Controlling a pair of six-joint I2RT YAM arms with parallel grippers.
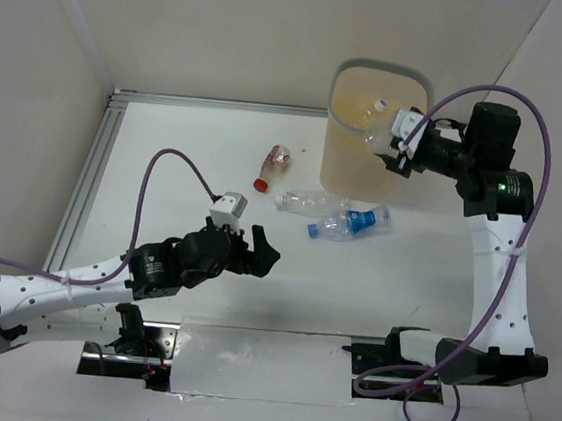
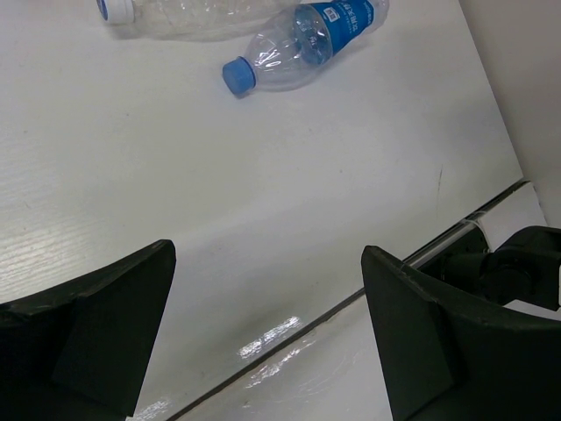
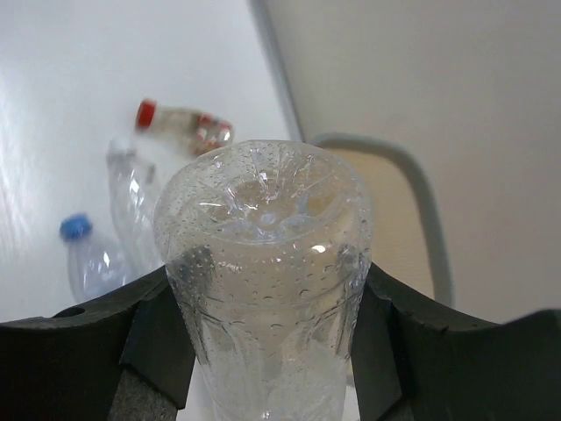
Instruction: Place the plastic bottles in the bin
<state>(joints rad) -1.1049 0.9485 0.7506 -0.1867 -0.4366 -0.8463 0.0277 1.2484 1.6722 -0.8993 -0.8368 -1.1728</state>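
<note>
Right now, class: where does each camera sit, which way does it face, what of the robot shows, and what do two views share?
Top external: above and behind the robot, looking down on the table; both arms show.
Left wrist: on the left arm, facing past the open left gripper to the blue-capped bottle.
Right wrist: on the right arm, facing past the right gripper, shut on the held bottle, toward the bin.
Shared: the blue-capped bottle, top and left wrist.

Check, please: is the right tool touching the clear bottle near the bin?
Touching. The right wrist view shows the right tool with both fingers pressed against the sides of the clear bottle.
</note>
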